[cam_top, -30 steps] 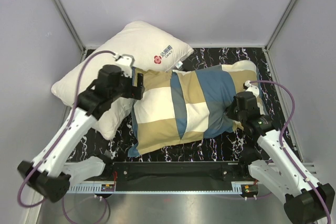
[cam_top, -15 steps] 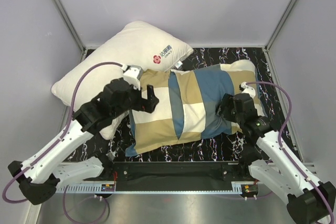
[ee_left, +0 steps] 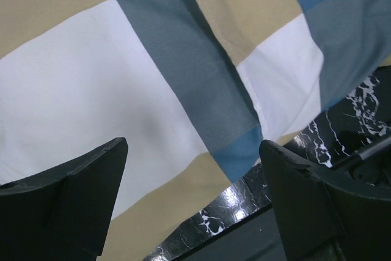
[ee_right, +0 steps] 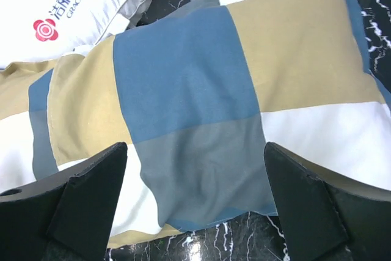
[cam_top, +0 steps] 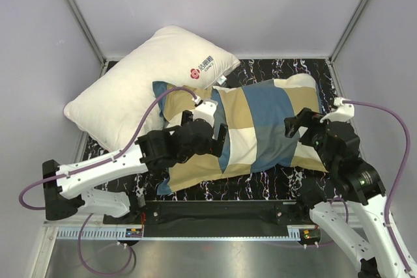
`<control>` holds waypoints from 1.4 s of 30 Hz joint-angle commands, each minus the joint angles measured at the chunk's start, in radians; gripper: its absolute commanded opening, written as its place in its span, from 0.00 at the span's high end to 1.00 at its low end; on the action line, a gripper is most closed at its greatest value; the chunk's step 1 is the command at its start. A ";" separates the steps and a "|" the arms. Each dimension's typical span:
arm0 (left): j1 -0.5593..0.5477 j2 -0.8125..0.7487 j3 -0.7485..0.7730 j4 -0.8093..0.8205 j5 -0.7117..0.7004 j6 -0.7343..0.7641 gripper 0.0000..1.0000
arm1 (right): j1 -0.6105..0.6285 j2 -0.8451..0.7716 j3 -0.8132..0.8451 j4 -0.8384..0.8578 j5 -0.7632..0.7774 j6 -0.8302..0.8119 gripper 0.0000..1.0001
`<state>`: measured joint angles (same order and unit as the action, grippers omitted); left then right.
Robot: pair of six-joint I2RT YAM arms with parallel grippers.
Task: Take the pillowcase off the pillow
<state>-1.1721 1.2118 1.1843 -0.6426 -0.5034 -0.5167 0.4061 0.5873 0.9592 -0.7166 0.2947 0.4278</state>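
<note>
Teal-blue, tan and cream checks cover the pillowcase, which lies empty and lightly creased across the middle of the black marbled counter, reaching toward its right edge. The cover is off the pillow. Its left end touches the bare white pillow with a red logo in the far left corner. The left gripper hangs open over the left half, and the right gripper hangs open over the right half. Neither holds anything.
</note>
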 commanded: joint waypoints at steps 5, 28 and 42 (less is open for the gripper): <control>0.005 -0.014 -0.034 0.095 -0.172 -0.101 0.02 | 0.008 -0.089 -0.033 -0.089 0.063 -0.008 0.00; 0.097 0.049 -0.077 0.205 -0.080 -0.069 0.90 | 0.008 -0.089 -0.071 -0.075 -0.002 0.009 0.00; 0.097 -0.112 -0.077 0.213 -0.032 -0.051 1.00 | 0.008 -0.060 -0.082 -0.038 -0.044 0.002 0.00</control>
<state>-1.0767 1.1618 1.1038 -0.4980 -0.5514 -0.5758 0.4061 0.5117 0.8795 -0.8085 0.2909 0.4416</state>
